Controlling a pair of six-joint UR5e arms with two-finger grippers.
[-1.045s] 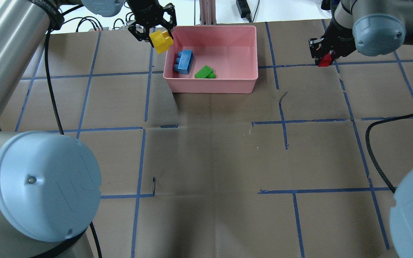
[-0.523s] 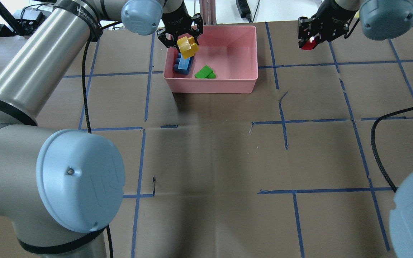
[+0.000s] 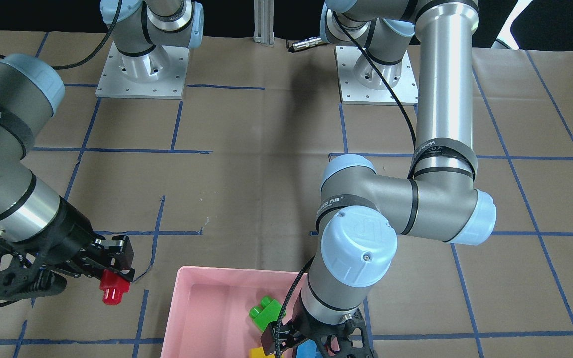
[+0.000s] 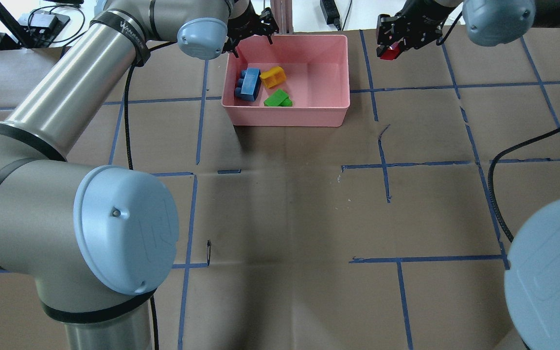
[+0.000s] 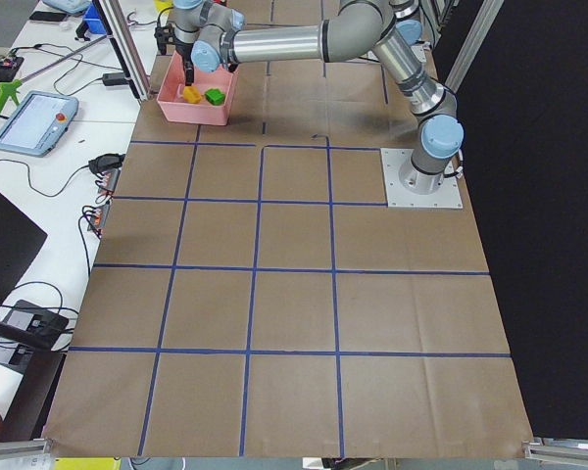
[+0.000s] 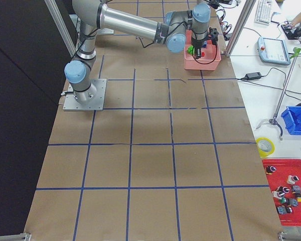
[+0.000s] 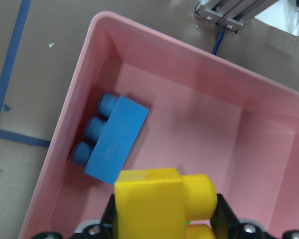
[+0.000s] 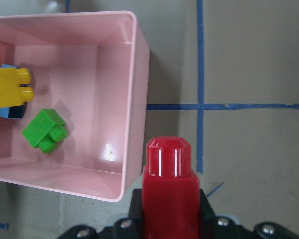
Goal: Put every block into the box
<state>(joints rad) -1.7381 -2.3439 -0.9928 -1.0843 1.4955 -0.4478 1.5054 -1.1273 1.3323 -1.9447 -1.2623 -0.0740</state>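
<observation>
The right jaws are closed on the red block [image 8: 170, 174], pinching its flat sides so that its stud end sticks out past the fingertips. That is the only block not yet in the box [image 8: 137, 99]. Everything in the next move depends on one relation: the red block hangs above the desk [image 4: 285, 204] outside the box's short end wall, on the robot's right. It is near that rim but clear of it, and about level with the box's far half. In the right wrist view the end wall runs just beside the block, and the pink floor opens out beyond it. The box's long axis runs away from these jaws, so I judge that a plain sideways carry toward the robot's left would cross the rim. The block would then be over bare floor.

The other three blocks sit in the opposite half of the box. The blue block [image 4: 248, 83] is against the end wall on the robot's left, and the yellow block [image 4: 272, 77] is just beside it. The green block [image 4: 277, 98] is near the long wall closest to the robot. The left jaws stand spread and empty above the box's far corner at that same end, with the yellow block below them. The left wrist view shows it close in front of the fingers. They are well apart from the right jaws, so the right arm is the nearer one and the one loaded for this last drop.
</observation>
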